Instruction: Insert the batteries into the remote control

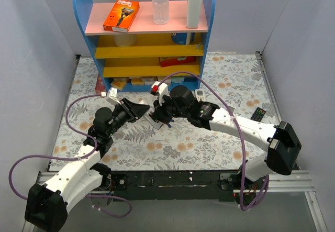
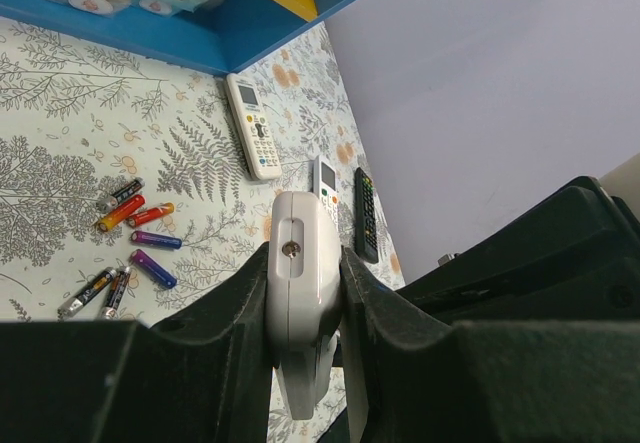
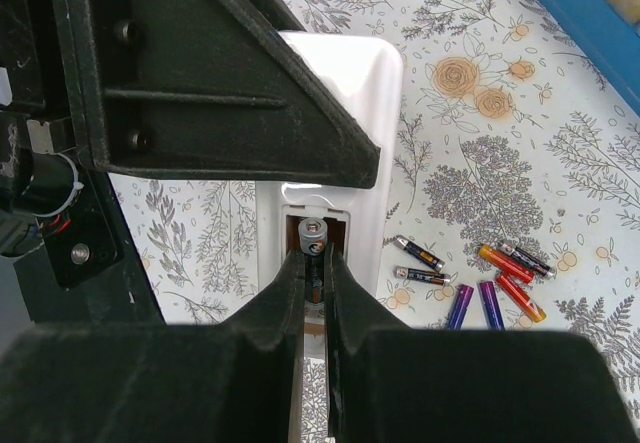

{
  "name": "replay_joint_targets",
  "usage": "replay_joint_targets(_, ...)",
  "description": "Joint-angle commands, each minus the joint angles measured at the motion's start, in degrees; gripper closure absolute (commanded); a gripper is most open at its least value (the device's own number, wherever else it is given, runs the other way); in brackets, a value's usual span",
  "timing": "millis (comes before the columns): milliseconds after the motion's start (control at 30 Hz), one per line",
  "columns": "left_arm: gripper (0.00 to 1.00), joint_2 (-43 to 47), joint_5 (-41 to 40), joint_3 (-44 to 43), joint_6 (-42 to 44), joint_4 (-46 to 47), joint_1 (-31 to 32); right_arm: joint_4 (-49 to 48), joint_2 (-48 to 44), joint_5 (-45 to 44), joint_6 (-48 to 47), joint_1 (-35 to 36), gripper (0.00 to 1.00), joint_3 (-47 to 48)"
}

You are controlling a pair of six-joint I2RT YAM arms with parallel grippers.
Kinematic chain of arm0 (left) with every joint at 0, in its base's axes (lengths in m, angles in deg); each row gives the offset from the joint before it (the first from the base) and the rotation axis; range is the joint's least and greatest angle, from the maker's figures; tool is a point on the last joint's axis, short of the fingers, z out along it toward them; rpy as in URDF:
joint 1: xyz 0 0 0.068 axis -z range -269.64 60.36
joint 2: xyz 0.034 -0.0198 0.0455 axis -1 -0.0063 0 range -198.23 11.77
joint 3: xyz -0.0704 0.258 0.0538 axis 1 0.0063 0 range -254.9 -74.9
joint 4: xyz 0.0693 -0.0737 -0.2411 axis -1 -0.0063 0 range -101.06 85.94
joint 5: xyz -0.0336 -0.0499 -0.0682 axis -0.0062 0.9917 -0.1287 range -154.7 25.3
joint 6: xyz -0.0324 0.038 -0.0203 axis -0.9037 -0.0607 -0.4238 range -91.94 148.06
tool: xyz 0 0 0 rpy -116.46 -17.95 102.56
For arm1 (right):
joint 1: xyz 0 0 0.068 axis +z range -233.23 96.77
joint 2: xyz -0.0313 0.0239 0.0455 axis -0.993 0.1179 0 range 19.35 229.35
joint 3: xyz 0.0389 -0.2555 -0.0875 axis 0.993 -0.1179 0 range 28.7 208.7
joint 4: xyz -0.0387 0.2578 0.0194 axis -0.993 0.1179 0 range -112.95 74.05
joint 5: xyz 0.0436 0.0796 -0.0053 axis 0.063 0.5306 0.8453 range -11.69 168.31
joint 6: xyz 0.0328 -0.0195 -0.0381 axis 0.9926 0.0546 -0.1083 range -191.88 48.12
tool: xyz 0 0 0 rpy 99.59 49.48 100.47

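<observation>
From the left wrist I see my left claw (image 2: 305, 293) pressed in on the remote control (image 2: 298, 258), one black finger (image 2: 232, 313) against each long side. That holds the white bar up over the tabletop (image 2: 60, 193), with its far end pointing toward the grey wall. In the right wrist view the remote's back faces me with its battery bay open. My right claw (image 3: 313, 268) is almost pressed together, pinching a battery (image 3: 313, 231) whose silvery end sits inside that bay; I cannot tell whether it is fully seated. From above, both claws meet over the middle of the flowered tabletop, a little in front of the blue shelf unit (image 1: 84, 12), with the remote between them. The loose batteries (image 2: 135, 243) lie scattered on the tabletop beside the held remote, red-orange, purple-blue and dark ones, some touching in pairs and others apart. Closer to the foot of the shelf unit lies a white remote with buttons (image 2: 253, 128). A smaller white remote (image 2: 325, 178) and a black remote (image 2: 366, 213) lie side by side just past the held one's tip. On the shelf unit's top board stand an orange box (image 1: 121, 15), a clear bottle (image 1: 160, 1) and a white bottle (image 1: 194, 4).
</observation>
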Motion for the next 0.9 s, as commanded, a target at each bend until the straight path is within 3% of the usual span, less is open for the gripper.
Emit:
replay_joint_targets(0,1.00,1.3,0.4,-3.1,1.0,-0.6,0.2,-2.1,-0.5,-1.8,-1.9,0.1,0.99,-0.9)
replay_joint_targets(500,1.00,0.5,2.2,-4.5,1.5,-2.9,0.2,-6.5,-1.1,-1.6,-3.1,0.4,0.98,-2.0)
replay_joint_targets(867,1.00,0.7,-0.9,-5.6,0.5,-7.4,0.2,-8.9,-2.8,-1.7,-4.0,0.8,0.98,-4.2)
